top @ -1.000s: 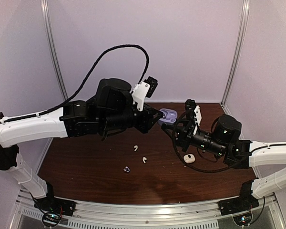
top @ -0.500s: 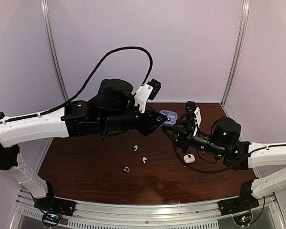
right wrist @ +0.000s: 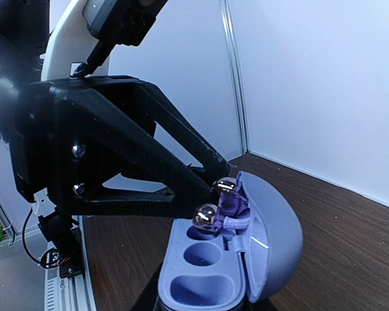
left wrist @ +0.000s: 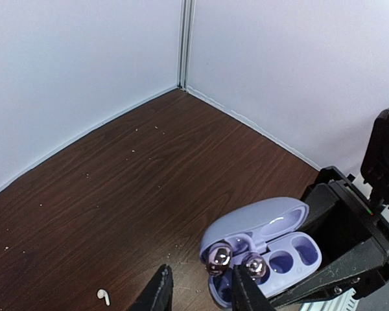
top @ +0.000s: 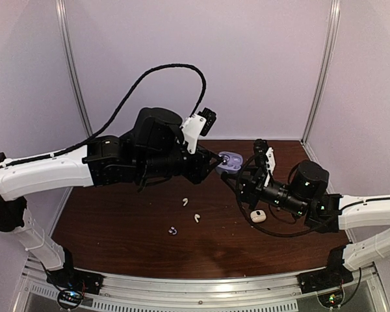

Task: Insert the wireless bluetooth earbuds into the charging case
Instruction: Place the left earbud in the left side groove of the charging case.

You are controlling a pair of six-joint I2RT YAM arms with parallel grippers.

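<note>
An open lilac charging case (top: 231, 160) (left wrist: 272, 223) (right wrist: 272, 233) is held above the table by my right gripper (top: 236, 171), shut on its base. A purple earbud (left wrist: 218, 259) (right wrist: 206, 217), two shiny balls joined by an arch, sits at the case's left end. My left gripper (top: 216, 160) (left wrist: 200, 272) is at that end, open, with its fingertips (left wrist: 237, 275) on either side of one ball of the earbud and one beside the upper ball. Two white earbuds (top: 185, 201) (top: 196, 218) and another purple earbud (top: 173, 230) lie on the table.
A closed white case (top: 258, 215) lies on the wooden table (top: 117, 227) under the right arm. White walls enclose the back and sides. One white earbud (left wrist: 103, 296) shows below the left gripper. A metal rail (top: 201, 289) runs along the near edge.
The left wrist has shifted slightly at the case and its cable has swung. The right arm has edged a little. The earbuds on the table have not moved.
</note>
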